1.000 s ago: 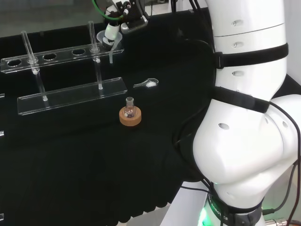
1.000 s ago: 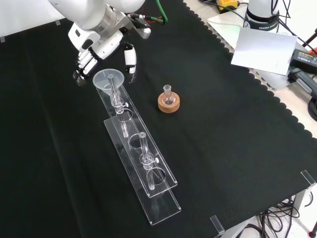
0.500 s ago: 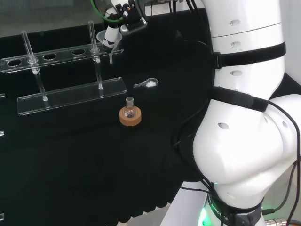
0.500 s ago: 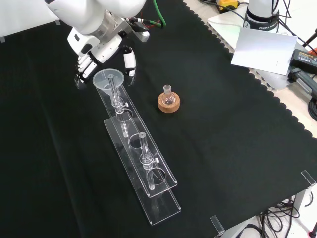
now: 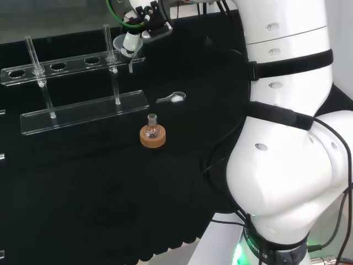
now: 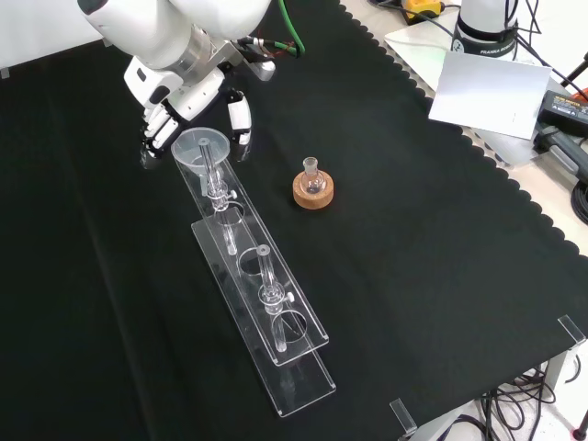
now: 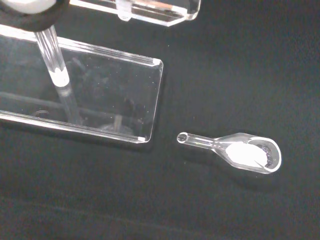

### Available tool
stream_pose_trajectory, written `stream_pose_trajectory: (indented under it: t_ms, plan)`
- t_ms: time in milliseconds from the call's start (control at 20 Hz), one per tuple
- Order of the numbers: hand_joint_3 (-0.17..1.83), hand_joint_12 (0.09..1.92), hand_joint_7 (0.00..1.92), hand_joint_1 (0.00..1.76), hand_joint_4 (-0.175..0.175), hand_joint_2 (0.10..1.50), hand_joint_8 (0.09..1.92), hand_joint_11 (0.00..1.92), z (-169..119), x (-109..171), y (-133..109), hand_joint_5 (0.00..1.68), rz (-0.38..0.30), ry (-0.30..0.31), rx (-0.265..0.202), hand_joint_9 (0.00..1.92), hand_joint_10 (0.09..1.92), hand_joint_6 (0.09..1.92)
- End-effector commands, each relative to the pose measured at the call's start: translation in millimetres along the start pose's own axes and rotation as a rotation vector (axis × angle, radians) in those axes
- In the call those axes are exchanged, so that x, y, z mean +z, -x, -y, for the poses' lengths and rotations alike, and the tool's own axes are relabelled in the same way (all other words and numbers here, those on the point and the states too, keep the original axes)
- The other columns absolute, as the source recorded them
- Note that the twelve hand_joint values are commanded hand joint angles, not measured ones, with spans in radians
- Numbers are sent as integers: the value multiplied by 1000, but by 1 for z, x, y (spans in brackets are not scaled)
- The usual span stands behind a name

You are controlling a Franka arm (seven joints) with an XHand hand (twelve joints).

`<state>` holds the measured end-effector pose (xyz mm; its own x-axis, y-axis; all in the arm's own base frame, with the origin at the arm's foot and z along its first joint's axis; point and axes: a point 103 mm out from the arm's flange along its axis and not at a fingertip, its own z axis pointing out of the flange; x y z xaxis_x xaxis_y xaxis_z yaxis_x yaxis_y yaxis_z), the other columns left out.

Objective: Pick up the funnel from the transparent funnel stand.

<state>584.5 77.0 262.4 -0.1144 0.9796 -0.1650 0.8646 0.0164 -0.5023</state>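
Observation:
A clear funnel (image 6: 197, 147) (image 5: 122, 42) sits in the end hole of the transparent stand's upper shelf (image 6: 276, 296) (image 5: 71, 63), with its stem hanging below. The black and white hand (image 6: 180, 90) (image 5: 135, 22) hovers over that end of the stand. Its thumb (image 6: 241, 116) is on one side of the funnel's bowl and its fingers (image 6: 158, 121) on the other, close to the rim but not closed round it. The wrist view looks down on the stand's base plate (image 7: 107, 95) and an upright rod (image 7: 56, 67).
A small round flask on a cork ring (image 6: 313, 187) (image 5: 153, 136) stands to the right of the stand in the front view. A glass scoop with white powder (image 7: 246, 153) (image 5: 172, 98) lies on the cloth by the base's end. The arm's white links (image 5: 287, 138) rise at the head view's right.
The hand has barely moved in both the head view and the front view, and the funnel's bowl has stayed where it was. The flask and scoop have not moved.

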Motion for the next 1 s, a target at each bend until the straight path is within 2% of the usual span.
stream_pose_trajectory:
  t_ms: [50,300,500,650,700,850,1000]
  plan:
    - [424,1479,38,733,10,623,658,352,0,1,-1,119,2,-1,-3,367,751,87]
    - [443,1469,59,731,6,622,670,364,1,0,-3,143,3,19,-10,426,721,87]
    - [469,1446,119,734,-1,615,674,397,6,-3,-8,203,16,91,-17,500,665,87]
    - [500,1378,335,769,-8,619,684,505,11,-3,-10,488,33,174,-8,673,601,112]
    - [511,1346,422,785,-10,621,674,558,14,-3,-11,578,41,214,0,748,562,170]
    - [565,1181,691,867,-24,631,654,832,20,-8,-11,824,67,293,21,1024,435,525]
    - [601,1002,847,939,-61,644,666,1046,28,-17,-12,925,83,351,24,1225,328,669]
